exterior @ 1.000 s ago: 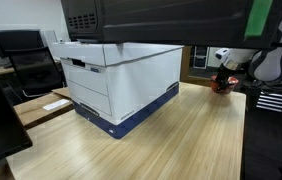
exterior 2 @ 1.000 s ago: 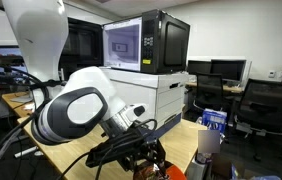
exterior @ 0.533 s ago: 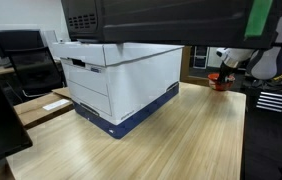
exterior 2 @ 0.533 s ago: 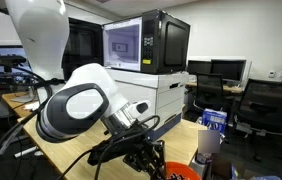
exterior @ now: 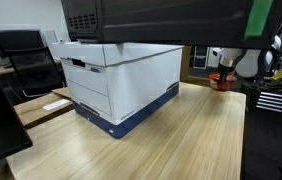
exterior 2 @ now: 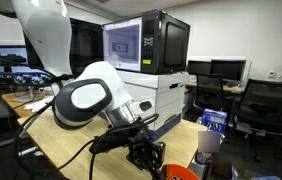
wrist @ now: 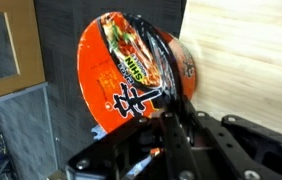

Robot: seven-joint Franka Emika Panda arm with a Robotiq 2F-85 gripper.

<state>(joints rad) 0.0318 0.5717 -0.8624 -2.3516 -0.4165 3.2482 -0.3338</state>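
A red-orange instant noodle bowl (wrist: 131, 70) with a printed lid fills the wrist view, tilted and seen from the side. My gripper (wrist: 176, 120) has its dark fingers drawn together on the bowl's rim at its lower right. In an exterior view the bowl (exterior: 219, 81) sits at the far corner of the wooden table (exterior: 171, 140) with the gripper (exterior: 225, 72) right at it. From the opposite side, the arm's white elbow (exterior 2: 81, 100) fills the foreground, the gripper (exterior 2: 146, 156) points down, and an orange sliver of the bowl (exterior 2: 181, 172) shows beside it.
A white and blue cardboard box (exterior: 121, 80) stands mid-table with a black microwave (exterior 2: 146, 42) on top. Office chairs (exterior 2: 266, 105) and monitors (exterior 2: 226, 68) ring the table. A paper cup (exterior 2: 209, 140) and a blue pack (exterior 2: 214, 119) stand beyond the bowl.
The jaws have come together onto the bowl's rim. The arm's elbow has shifted only slightly in the exterior views, and the wrist has settled at the bowl.
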